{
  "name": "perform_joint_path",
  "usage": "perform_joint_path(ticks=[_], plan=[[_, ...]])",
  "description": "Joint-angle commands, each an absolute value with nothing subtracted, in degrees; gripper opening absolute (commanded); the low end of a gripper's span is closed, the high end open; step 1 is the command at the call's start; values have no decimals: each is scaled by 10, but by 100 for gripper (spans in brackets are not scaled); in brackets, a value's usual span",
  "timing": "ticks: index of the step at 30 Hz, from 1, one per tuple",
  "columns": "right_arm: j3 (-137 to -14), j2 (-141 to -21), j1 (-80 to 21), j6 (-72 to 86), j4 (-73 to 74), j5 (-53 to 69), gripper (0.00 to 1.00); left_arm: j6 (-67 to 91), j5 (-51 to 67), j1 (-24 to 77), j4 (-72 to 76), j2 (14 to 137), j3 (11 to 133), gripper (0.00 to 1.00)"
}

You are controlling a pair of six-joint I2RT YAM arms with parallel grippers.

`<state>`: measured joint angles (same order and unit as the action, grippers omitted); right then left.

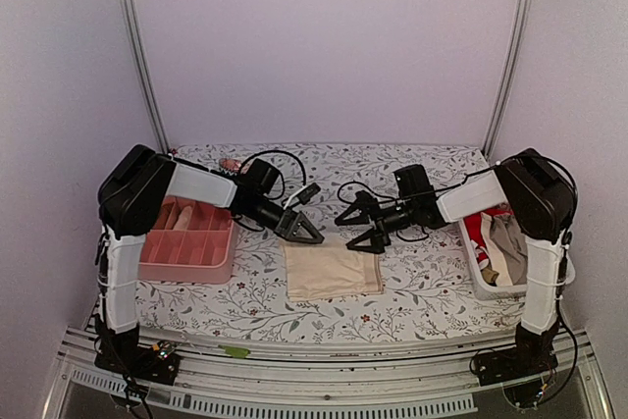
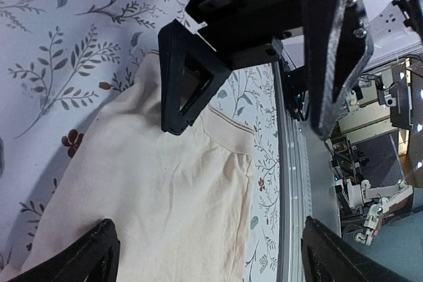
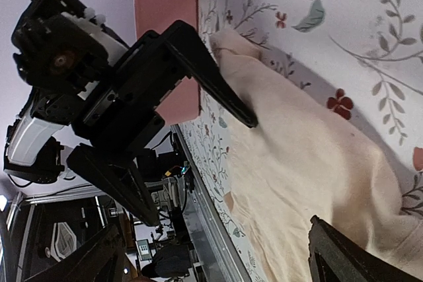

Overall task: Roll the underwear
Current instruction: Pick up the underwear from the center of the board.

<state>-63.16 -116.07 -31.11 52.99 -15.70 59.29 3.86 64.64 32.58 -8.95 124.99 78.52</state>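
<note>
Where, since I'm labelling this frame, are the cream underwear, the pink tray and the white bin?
cream underwear [image 1: 332, 270]: top external view, middle of the flat cloth.
pink tray [image 1: 186, 270]: top external view, its near wall.
white bin [image 1: 475, 267]: top external view, its left wall.
</note>
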Motion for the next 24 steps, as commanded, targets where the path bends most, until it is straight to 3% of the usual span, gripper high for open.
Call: perform_joint_path(ticks=[1,10,19,24], plan=[[-622,-1208,-293,523,-159,597,96,18,585,323,-143,1276,800,96],[-582,-1178,-298,508,-125,573,87,-34,460,294,-197,1267,807,96],[-600,-1053,-311,417,-62,557,75,-191,455,331,-181,1066,706,96],[-592,-974,-335,246,70,441,60,-321,414,338,-142,961,587,93]])
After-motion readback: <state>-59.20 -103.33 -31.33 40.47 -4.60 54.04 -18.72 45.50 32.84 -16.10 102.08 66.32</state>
